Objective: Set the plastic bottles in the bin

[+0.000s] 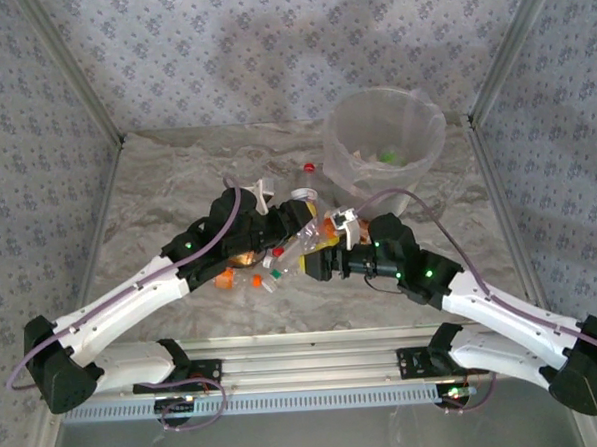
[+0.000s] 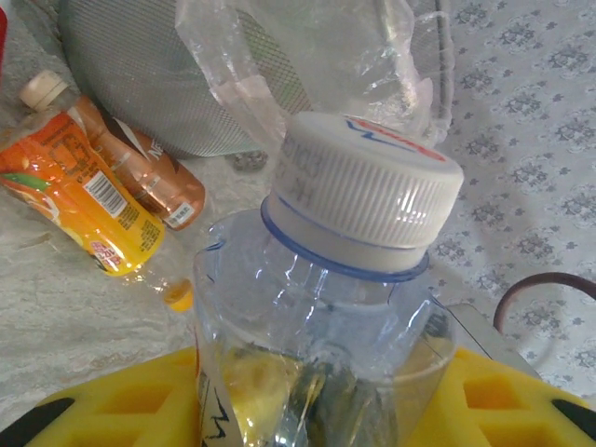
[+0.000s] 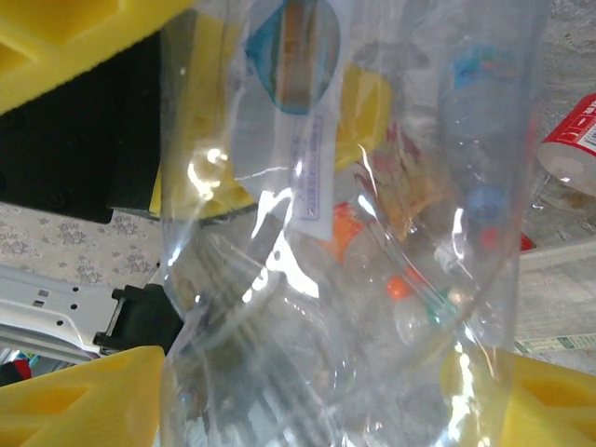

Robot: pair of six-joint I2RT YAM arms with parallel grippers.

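Marbled tabletop (image 1: 157, 201), patterned walls. Just in front of the bin (image 1: 347, 163), the left gripper (image 2: 326, 396) is clamped on a clear bottle (image 2: 307, 307) with a white cap. Beside it, the right gripper (image 3: 335, 405) straddles that bottle; whether it grips is unclear. Loose bottles (image 1: 249, 277) lie near the bin.

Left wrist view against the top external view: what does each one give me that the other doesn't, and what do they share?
Left wrist adds close detail: the clear bottle in the left pincer has a white ribbed cap over a blue ring, and the orange-label bottle carries a barcode and lies beside a brown bottle. Top external adds layout: the left arm and right arm meet over the bottle pile, and a green item lies inside the bin. Both share the bin and the gripped clear bottle.
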